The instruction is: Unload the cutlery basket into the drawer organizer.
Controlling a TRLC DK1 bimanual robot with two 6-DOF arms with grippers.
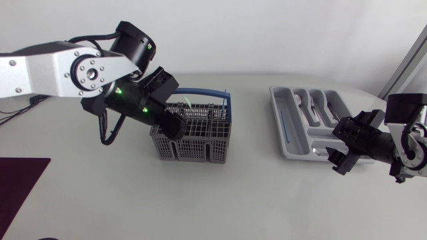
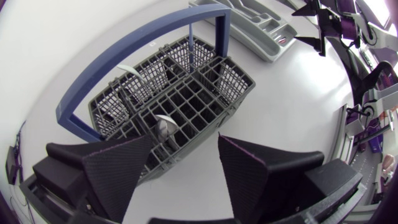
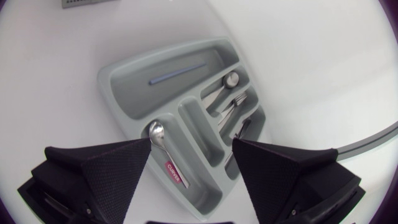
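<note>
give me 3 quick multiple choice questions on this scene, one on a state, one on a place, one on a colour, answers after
1. The right arm's jaws, near the drawer organizer, are:
A) shut on a spoon
B) open and empty
C) shut on a fork

2. The left arm's jaws hang:
A) over bare table
B) over the drawer organizer
C) over the cutlery basket

3. The basket's handle is:
A) red
B) blue
C) yellow

Answers:
1 B: the right wrist view shows the jaws apart with nothing between them.
2 C: the head view shows the left arm ending above the basket.
3 B: it arches blue over the grey grid.
</note>
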